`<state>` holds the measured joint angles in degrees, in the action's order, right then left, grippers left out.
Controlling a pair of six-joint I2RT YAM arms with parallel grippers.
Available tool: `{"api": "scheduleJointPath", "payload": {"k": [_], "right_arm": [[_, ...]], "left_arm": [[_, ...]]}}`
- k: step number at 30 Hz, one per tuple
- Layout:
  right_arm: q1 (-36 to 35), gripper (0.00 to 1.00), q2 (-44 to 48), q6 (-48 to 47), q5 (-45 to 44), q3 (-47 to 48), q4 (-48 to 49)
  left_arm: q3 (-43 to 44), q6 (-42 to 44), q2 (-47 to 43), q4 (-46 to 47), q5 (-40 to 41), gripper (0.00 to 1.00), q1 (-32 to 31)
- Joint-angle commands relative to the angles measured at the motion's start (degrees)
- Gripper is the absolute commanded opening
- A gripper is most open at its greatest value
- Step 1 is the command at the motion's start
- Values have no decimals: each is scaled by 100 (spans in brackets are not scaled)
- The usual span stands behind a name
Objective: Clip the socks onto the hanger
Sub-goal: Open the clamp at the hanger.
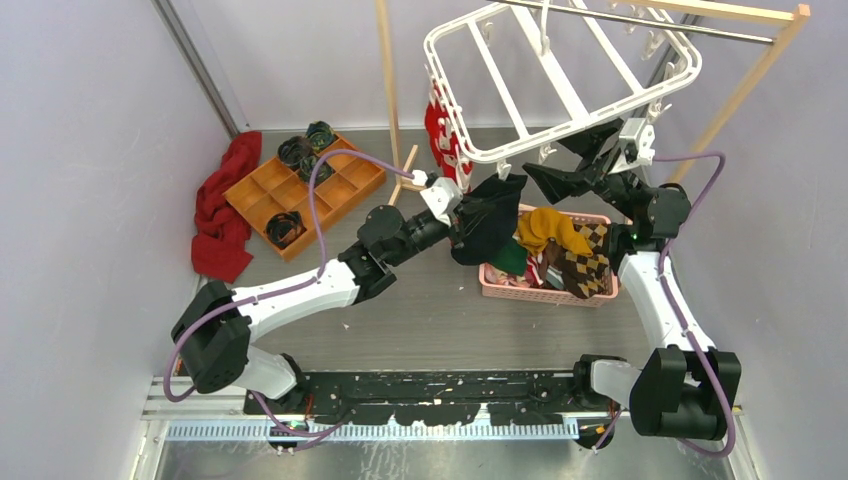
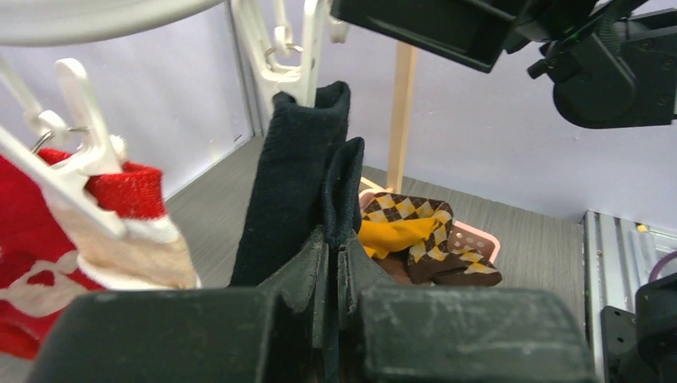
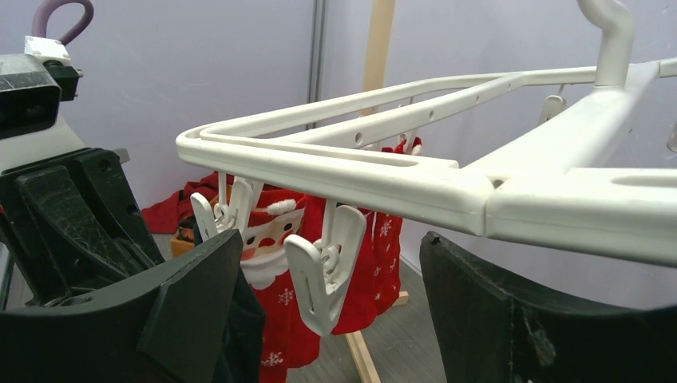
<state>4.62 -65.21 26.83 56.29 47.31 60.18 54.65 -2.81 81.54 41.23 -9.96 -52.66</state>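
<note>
My left gripper [image 2: 334,247] is shut on a black sock [image 2: 307,183] and holds it upright, its top edge right under a white clip [image 2: 279,48] of the hanger. The white hanger [image 1: 560,80] hangs from the rod of the wooden rack. My right gripper [image 3: 331,239] stands open just under the hanger's frame [image 3: 383,175], with one dangling clip [image 3: 327,271] between its fingers, apart from both. The black sock [image 3: 243,327] shows beside its left finger. A mustard sock [image 1: 545,228] and an argyle sock [image 1: 585,262] lie in the pink basket [image 1: 545,292].
Red Santa socks [image 1: 440,130] hang clipped on the hanger's left side. An orange wooden tray [image 1: 305,190] with dark rolled bundles and a red cloth [image 1: 225,205] lie at the back left. The wooden rack's post [image 1: 388,80] stands behind my left gripper.
</note>
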Motion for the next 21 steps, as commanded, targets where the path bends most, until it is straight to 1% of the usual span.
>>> {"api": "scheduleJointPath", "payload": {"k": [1,9,21], "right_arm": [[-22,88,-74,232,-155,84,569],[-64,88,-104,507,-154,112,823],[-145,88,-189,626,-154,90,937]], "left_arm": [[208,17,-173,56,391,0,70],[264,-21,-160,-27,493,0,128],[364,-75,-134,-69,441,0,221]]}}
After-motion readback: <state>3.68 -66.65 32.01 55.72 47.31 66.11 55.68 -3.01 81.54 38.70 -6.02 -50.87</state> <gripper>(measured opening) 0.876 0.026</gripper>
